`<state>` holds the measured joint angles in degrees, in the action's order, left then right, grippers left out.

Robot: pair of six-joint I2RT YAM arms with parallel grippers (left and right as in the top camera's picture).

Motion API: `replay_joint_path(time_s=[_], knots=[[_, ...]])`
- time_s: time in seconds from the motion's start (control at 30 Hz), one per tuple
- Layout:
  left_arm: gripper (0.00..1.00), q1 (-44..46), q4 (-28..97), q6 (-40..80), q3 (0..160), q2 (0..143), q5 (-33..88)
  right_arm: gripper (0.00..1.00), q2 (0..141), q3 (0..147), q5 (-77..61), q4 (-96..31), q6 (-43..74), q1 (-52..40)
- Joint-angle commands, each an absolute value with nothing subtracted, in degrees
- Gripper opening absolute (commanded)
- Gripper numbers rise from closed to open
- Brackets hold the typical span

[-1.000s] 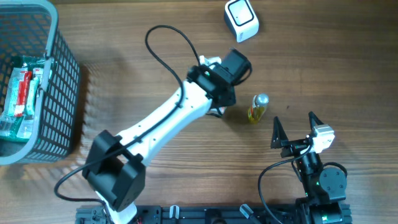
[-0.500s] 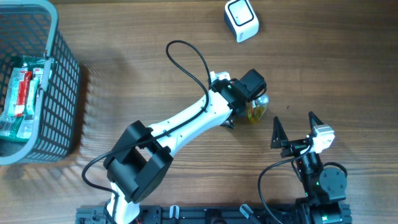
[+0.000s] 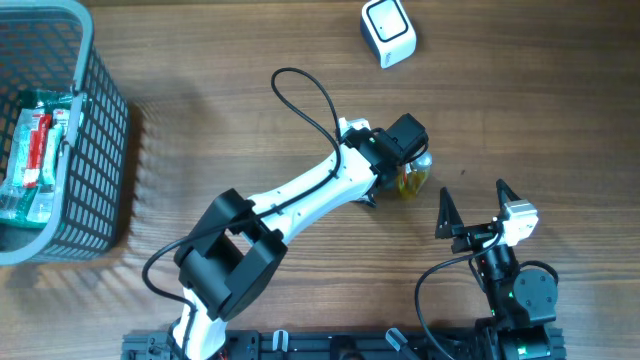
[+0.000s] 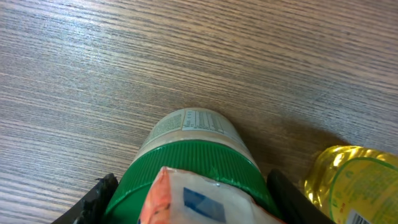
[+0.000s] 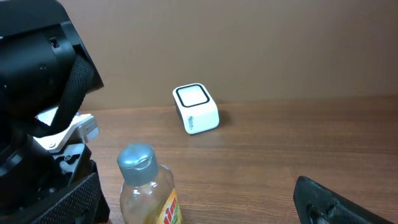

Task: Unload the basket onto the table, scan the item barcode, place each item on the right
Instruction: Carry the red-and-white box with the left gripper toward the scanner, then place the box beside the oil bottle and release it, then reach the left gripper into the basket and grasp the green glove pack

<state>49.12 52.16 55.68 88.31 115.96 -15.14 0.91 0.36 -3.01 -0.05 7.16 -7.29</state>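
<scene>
left gripper (image 4: 194, 202) clamped on green-lid jar (image 4: 189, 140), just beside bottle (image 3: 413, 178) | right gripper (image 3: 471, 189) gaping wide, near bottle

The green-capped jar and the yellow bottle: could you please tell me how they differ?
The green-capped jar is gripped in the left pincer; the yellow bottle stands free on the table. The jar's cap is green, the bottle's grey. Both are capped and side by side.
</scene>
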Motion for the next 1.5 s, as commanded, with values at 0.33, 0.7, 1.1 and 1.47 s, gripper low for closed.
replay_joint_path(time_s=[0.33,0.7,1.1,1.47], knots=[[0.92,47.27,51.64,50.06,90.52,113.14,-15.92,1.00,0.80,0.30,-3.53,0.05,6.13,-7.05],[0.83,32.73,49.95,32.16,96.60,96.92,-16.21,1.00,0.80,0.30,-3.53,0.05,6.13,-7.05],[1.00,-7.68,46.30,-4.12,115.63,84.36,-18.46,1.00,0.84,0.30,-3.53,0.08,6.15,-7.05],[0.97,-31.86,52.12,-7.77,115.31,96.77,-15.81,1.00,1.02,0.30,-3.53,0.05,6.13,-7.05]])
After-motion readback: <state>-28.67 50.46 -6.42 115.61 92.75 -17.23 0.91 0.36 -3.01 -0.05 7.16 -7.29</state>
